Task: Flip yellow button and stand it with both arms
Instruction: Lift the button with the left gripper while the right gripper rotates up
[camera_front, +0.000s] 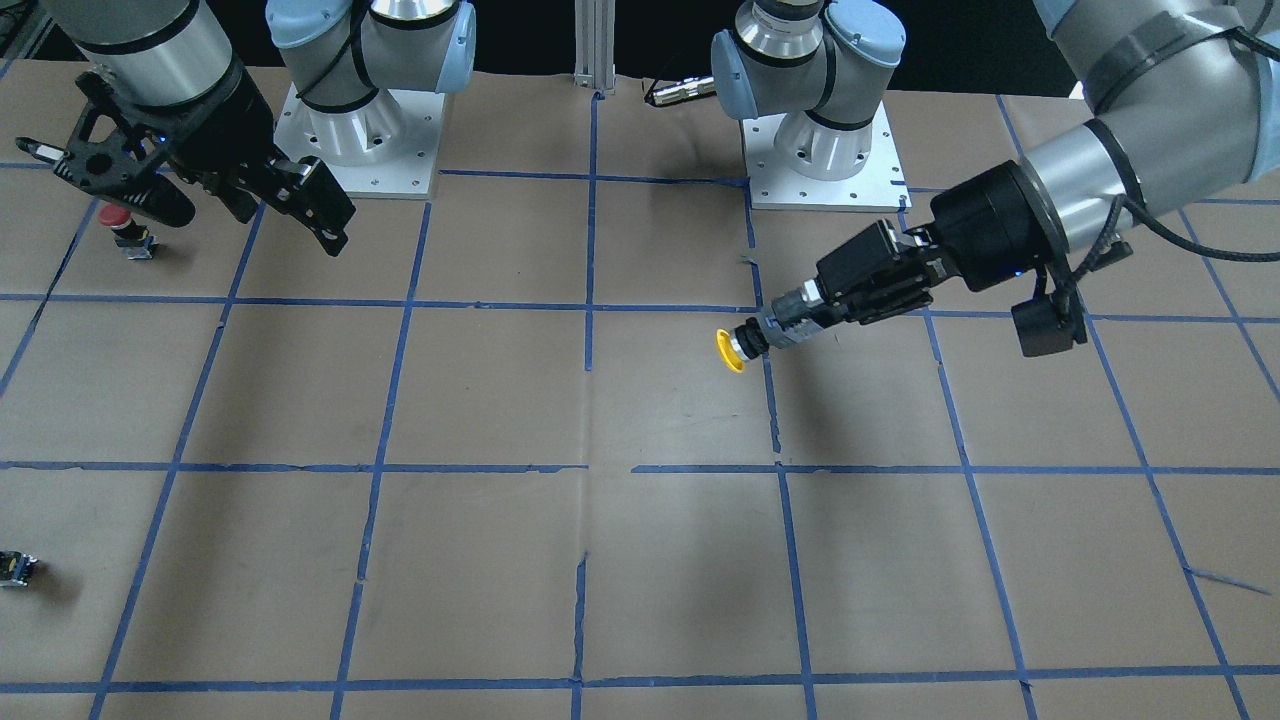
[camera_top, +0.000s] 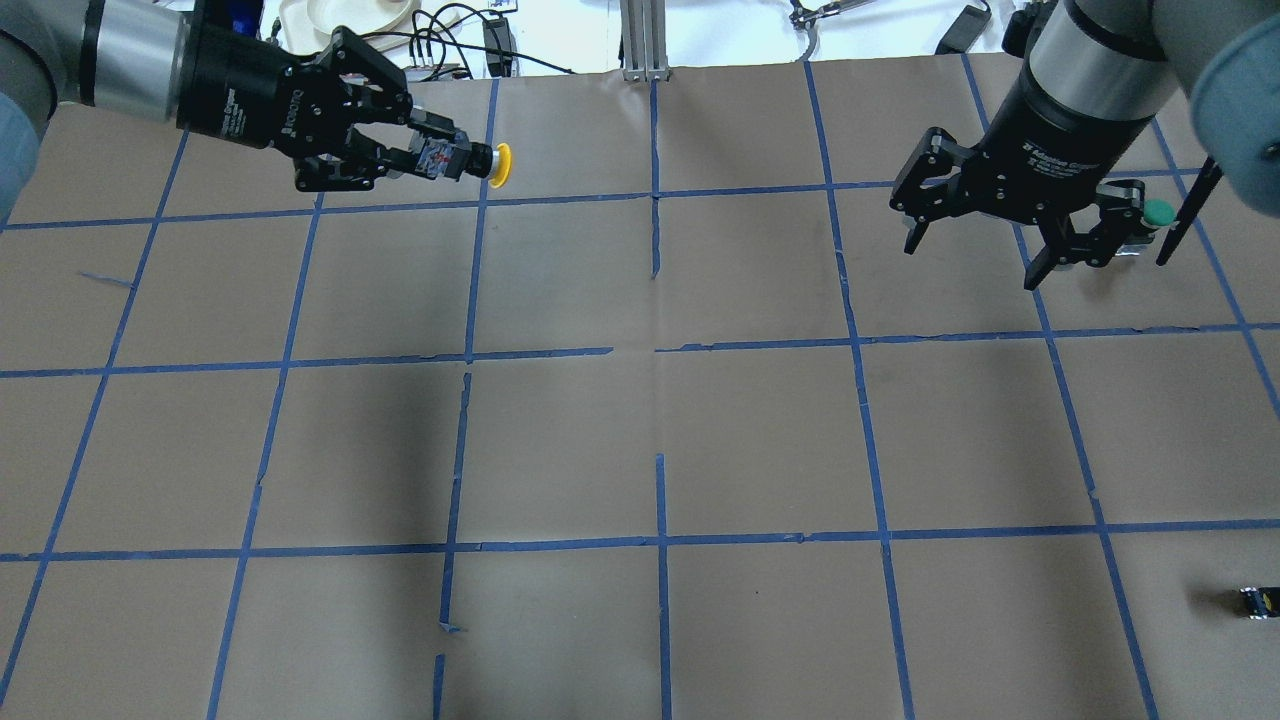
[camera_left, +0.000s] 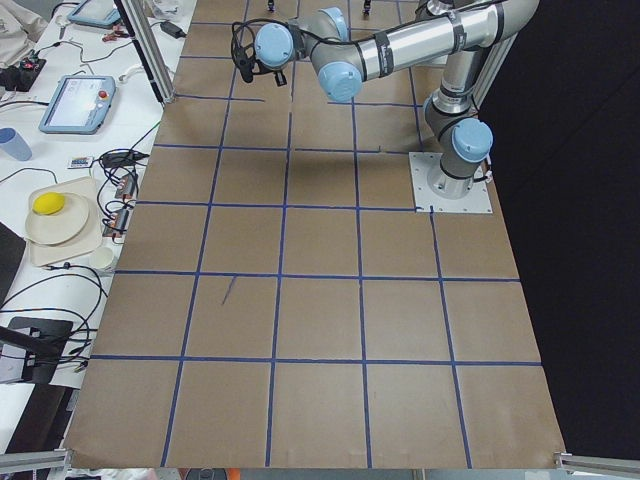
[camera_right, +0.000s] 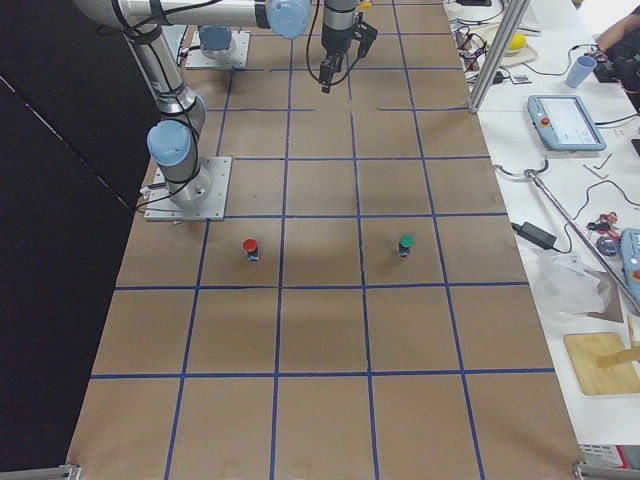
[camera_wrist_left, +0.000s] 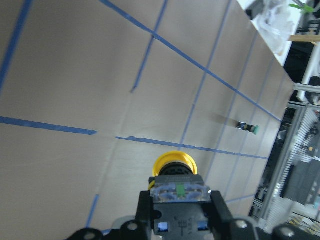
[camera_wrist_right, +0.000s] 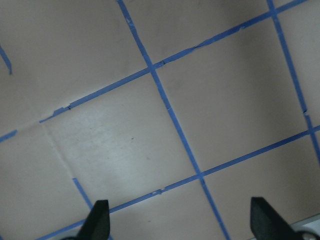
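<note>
My left gripper (camera_top: 440, 160) is shut on the yellow button (camera_top: 499, 165) and grips it by its grey base. It holds the button lying sideways above the paper, cap toward the table's middle. The button also shows in the front view (camera_front: 730, 351), with the left gripper (camera_front: 800, 312) behind it. In the left wrist view the yellow cap (camera_wrist_left: 174, 162) sticks out beyond the gripped base. My right gripper (camera_top: 972, 262) is open and empty, raised on the far side of the table. In the right wrist view its fingertips (camera_wrist_right: 100, 220) stand wide apart over bare paper.
A red-capped button (camera_front: 122, 226) stands by the right gripper (camera_front: 190, 200). A green-capped button (camera_top: 1156, 212) stands just beyond that gripper. The green-capped button's dark base shows at the left edge of the front view. Blue tape lines grid the brown paper.
</note>
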